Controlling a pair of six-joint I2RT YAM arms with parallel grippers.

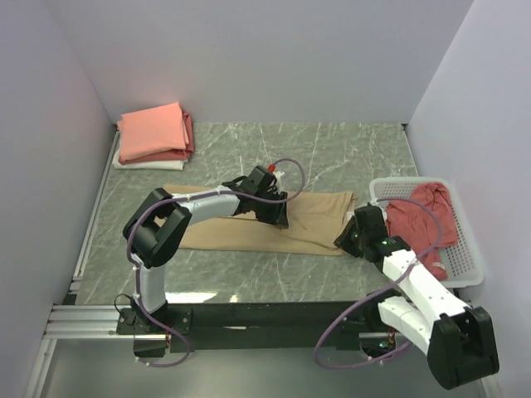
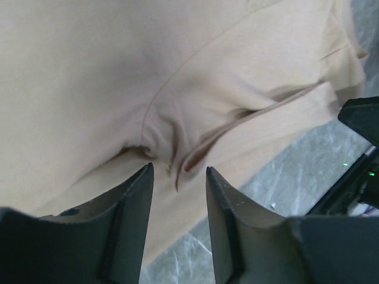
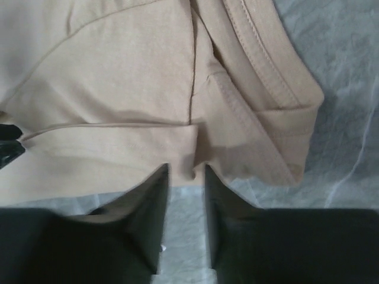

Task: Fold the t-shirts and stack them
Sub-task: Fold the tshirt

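Note:
A tan t-shirt point(image 1: 319, 217) lies as a long folded strip across the middle of the table. My left gripper point(image 1: 280, 215) hovers over its middle, open, its fingertips point(image 2: 146, 173) on either side of a puckered fold of tan t-shirt point(image 2: 89, 89). My right gripper point(image 1: 346, 240) is at the strip's near right corner, open, with the hem of the tan t-shirt point(image 3: 118, 89) just at its fingertips point(image 3: 163, 173). A folded stack point(image 1: 153, 134) sits at the back left, salmon-pink on top of red and white. A dusty red t-shirt point(image 1: 423, 217) lies crumpled in the basket.
The white slatted basket point(image 1: 466, 275) stands at the right edge, close to my right arm. White walls close off the left, back and right. Marbled tabletop point(image 1: 348, 153) shows behind the tan strip. The right arm's black body point(image 2: 361, 118) appears in the left wrist view.

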